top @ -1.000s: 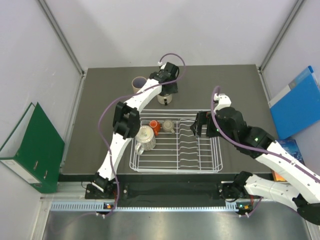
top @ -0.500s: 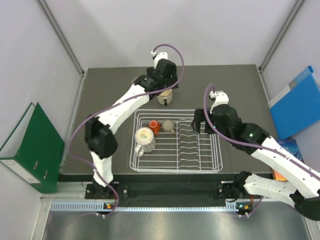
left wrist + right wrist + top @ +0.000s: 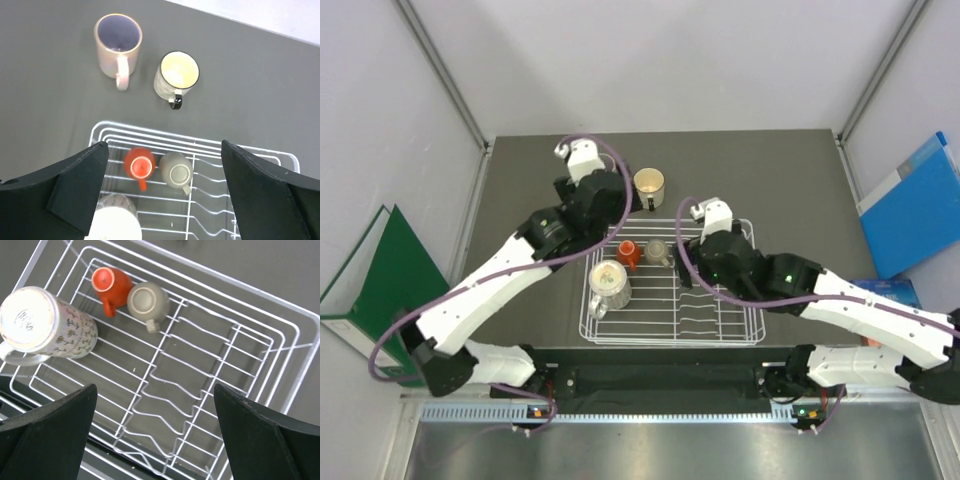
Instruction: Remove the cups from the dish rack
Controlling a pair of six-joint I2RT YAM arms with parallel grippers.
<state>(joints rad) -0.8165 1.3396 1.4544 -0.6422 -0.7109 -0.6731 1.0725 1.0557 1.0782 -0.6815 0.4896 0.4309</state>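
White wire dish rack (image 3: 715,310) holds three cups (image 3: 146,300); two mugs (image 3: 176,75) stand outside; both arms' jaws gape empty.

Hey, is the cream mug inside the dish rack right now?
No, the cream mug stands upright on the table beyond the dish rack, next to the pinkish mug.

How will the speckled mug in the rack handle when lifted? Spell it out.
The speckled mug looks like glazed ceramic: probably rigid, heavy for its size, slick to grip. It rests on the dish rack wires with its handle jutting sideways, so it may rock or snag when lifted.
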